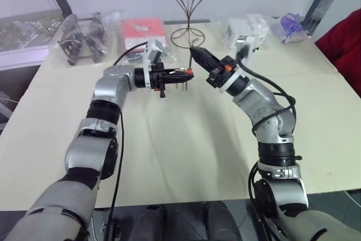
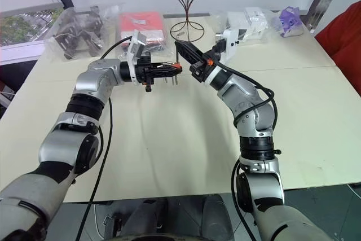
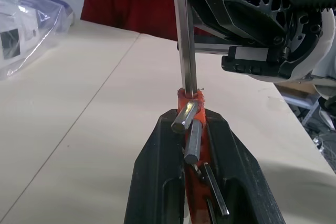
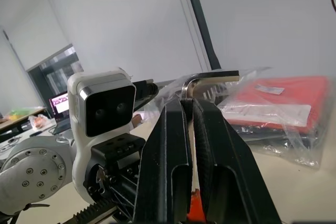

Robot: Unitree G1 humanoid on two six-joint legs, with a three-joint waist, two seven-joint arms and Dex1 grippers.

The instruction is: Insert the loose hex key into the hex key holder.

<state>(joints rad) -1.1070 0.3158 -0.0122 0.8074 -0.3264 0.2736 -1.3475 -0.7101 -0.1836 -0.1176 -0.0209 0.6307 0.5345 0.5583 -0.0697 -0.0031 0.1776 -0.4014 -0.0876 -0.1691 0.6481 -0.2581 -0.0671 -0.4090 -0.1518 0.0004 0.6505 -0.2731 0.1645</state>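
Showing both arms raised over the table [image 1: 186, 156], tips meeting mid-air. L gripper [image 1: 183, 73] points level toward the R side, fingers clamped tight on the hex key holder [image 3: 190, 129], a small red-orange block w/ short dark keys sticking out. R gripper [image 4: 190, 108] is pinched shut on the loose hex key [image 3: 185, 35], holding it just below the bend; the short leg juts out past the fingertips in the R wrist view, the long leg runs down between them.

Position: in the L wrist view the long leg stands near upright, its lower end at the top edge of the holder, touching or just entering a slot; cannot tell how deep.

Handling, as a judgement:
- Key: light, stiff steel rod, smooth & thin, so prob. slippery and apt to swivel in a two-finger pinch if side-loaded. Grip near the bend looks sensible: leaves the long leg free, and the bend resists sliding through the pads.
- Holder: light, rigid plastic; slots likely a snug fit, so push straight along the leg's axis. Hold it by the flat sides, as here, clear of the slot mouths.
- Neither is fragile; main risk is the key twisting or the holder tilting under push.

Background: packet in clear plastic [image 1: 142, 31], wire stand [image 1: 190, 4], a person's red sleeve [image 1: 344, 43] at table edge.
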